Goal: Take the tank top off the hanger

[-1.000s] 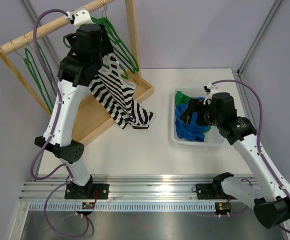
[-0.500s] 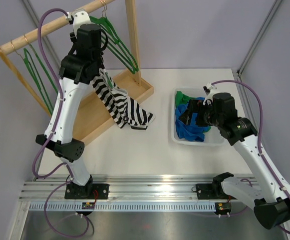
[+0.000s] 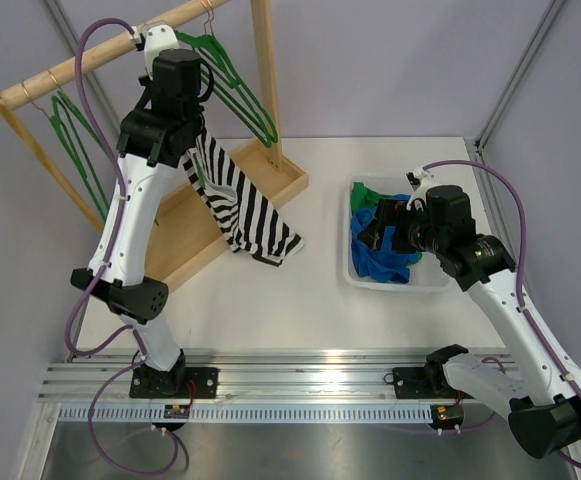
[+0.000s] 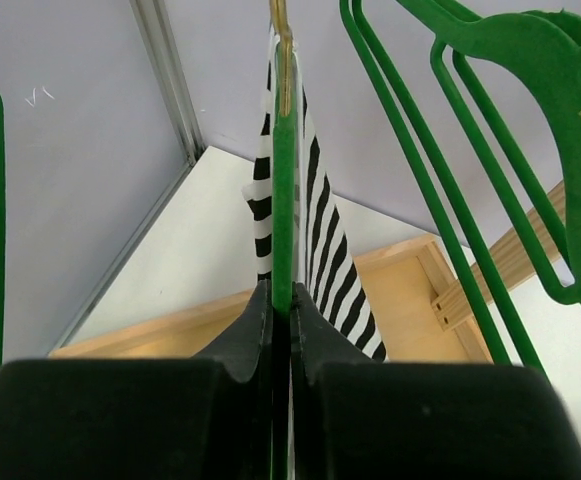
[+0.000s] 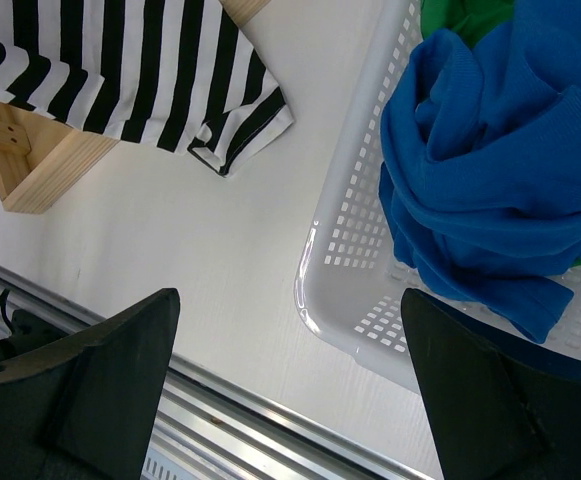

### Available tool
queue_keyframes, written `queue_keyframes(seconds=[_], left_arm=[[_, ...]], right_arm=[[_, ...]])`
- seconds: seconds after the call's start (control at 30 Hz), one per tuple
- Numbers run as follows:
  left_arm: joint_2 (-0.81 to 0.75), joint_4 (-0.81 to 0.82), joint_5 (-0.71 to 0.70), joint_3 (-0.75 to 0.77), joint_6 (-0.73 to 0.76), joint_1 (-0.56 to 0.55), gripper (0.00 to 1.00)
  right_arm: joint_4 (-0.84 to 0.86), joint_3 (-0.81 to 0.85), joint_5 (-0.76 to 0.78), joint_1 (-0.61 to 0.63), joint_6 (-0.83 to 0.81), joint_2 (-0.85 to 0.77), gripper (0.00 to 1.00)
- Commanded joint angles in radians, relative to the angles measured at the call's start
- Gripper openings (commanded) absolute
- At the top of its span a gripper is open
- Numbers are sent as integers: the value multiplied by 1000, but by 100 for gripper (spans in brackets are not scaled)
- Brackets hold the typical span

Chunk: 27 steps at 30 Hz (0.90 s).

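Note:
The black-and-white striped tank top (image 3: 242, 203) hangs on a green hanger (image 4: 283, 170) under the wooden rod, and its hem trails onto the table. In the left wrist view the tank top (image 4: 327, 255) drapes on both sides of that hanger's thin bar. My left gripper (image 4: 281, 297) is shut on the bar, which is pinched between the black fingers. From above, the left arm's wrist (image 3: 165, 125) covers the grip. My right gripper (image 5: 290, 300) stands wide open with nothing in it, over the basket, well away from the tank top (image 5: 120, 70).
A white basket (image 3: 395, 283) at right holds blue cloth (image 5: 480, 190) and green cloth (image 3: 370, 193). The wooden rack has a rod (image 3: 90, 58), a post (image 3: 265, 70) and a base tray (image 3: 185, 235). Spare green hangers (image 3: 245, 100) (image 4: 470, 170) hang close by.
My left gripper has closed on the hanger bar. The tank top has shifted a little. The right arm has not moved.

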Motion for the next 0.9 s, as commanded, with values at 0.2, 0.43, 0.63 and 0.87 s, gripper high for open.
queue_keyframes(seconds=[0.2,0.43,0.63,0.87], left_arm=[[-99,124,-68,42,-11,1,0],[-141,130,-68,63,20,-26,0],[-294,125,1,-158,-54,-68,0],[-499,147,191,-396,-120,-69,0]], right_arm=[[44,1,-52,-6,-10,3,100],[47,-2,-47,-4,-10,-5,100],[66,-4,-55,-6,4,-14,99],[82,-4,-63,-6,10,-17,99]])
